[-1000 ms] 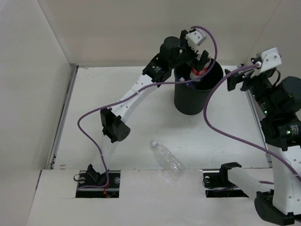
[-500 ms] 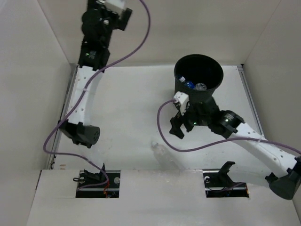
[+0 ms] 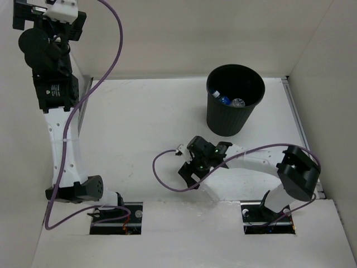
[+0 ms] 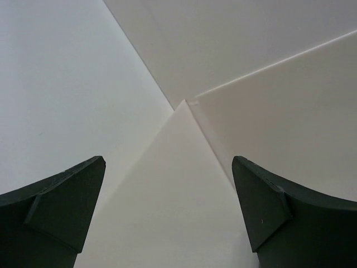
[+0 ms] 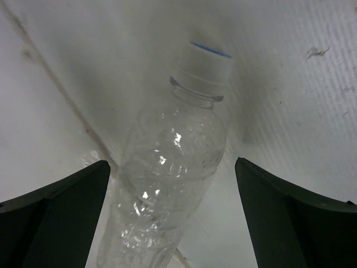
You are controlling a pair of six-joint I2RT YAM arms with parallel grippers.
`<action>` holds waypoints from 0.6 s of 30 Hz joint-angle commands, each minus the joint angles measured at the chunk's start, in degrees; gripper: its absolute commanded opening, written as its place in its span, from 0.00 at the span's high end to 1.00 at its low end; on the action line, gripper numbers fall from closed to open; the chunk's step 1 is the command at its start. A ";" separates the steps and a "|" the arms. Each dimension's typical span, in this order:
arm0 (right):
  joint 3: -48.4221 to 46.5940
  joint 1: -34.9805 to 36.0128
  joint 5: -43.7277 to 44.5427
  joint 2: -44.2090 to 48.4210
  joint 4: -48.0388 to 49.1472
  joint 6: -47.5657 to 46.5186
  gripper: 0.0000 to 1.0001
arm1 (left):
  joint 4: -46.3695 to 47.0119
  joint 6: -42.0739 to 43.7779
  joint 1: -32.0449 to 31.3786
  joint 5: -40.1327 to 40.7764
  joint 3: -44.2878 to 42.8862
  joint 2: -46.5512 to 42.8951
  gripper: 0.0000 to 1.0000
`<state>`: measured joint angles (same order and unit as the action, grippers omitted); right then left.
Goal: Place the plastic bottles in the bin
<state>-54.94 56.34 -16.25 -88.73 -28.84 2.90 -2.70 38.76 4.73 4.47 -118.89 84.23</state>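
Observation:
The black ribbed bin (image 3: 230, 116) stands at the back right of the table, with bottles (image 3: 226, 100) inside it. A plain clear bottle (image 5: 167, 184) with a white cap lies on the table between my right gripper's open jaws, not touched by them. From the top view the right gripper (image 3: 192, 173) hovers low over that bottle and hides its neck end. My left gripper (image 3: 47, 14) is raised high at the far left by the wall, open and empty; its wrist view (image 4: 167, 212) shows only walls.
White walls enclose the table on the left, back and right. A purple cable (image 3: 162, 167) loops in the air left of the right gripper. The arm bases sit in two slots at the near edge.
The left arm swung from the bin to the far left and rose high. The right arm came down from the right side to the clear bottle near the front.

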 commanded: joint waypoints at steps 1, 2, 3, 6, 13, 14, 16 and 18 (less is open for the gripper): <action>0.01 0.22 0.34 -1.62 3.26 0.53 0.00 | 3.05 0.09 0.85 -2.54 1.03 -3.36 0.00; -0.34 0.22 0.08 -2.41 3.18 0.53 0.00 | 3.05 0.00 0.85 -2.62 1.55 -3.98 0.00; -0.69 0.31 -0.18 -3.11 3.09 0.53 0.00 | 3.31 0.00 0.76 -2.80 2.34 -4.68 0.00; -1.57 1.18 -0.19 -5.31 3.53 0.36 0.60 | 4.45 0.00 0.59 -3.68 4.89 -6.70 0.00; -18.06 0.58 4.29 -6.02 -0.51 -1.58 1.00 | 4.90 -1.40 0.85 -2.10 15.94 -12.06 0.00; -22.28 -1.08 5.08 -5.58 -0.60 -2.36 1.00 | 4.64 -1.93 0.85 -2.01 19.10 -13.46 0.00; -31.76 -3.98 8.06 -5.40 -1.04 -4.73 1.00 | 3.59 -2.29 0.33 -1.92 26.57 -16.71 0.00; -40.64 -7.58 11.22 -5.23 -1.83 -7.10 1.00 | 1.74 -2.29 -0.38 -2.71 34.48 -20.31 0.00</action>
<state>-83.92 53.60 -10.81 -97.06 -32.97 -0.45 -0.16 37.63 5.13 2.00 -91.53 67.75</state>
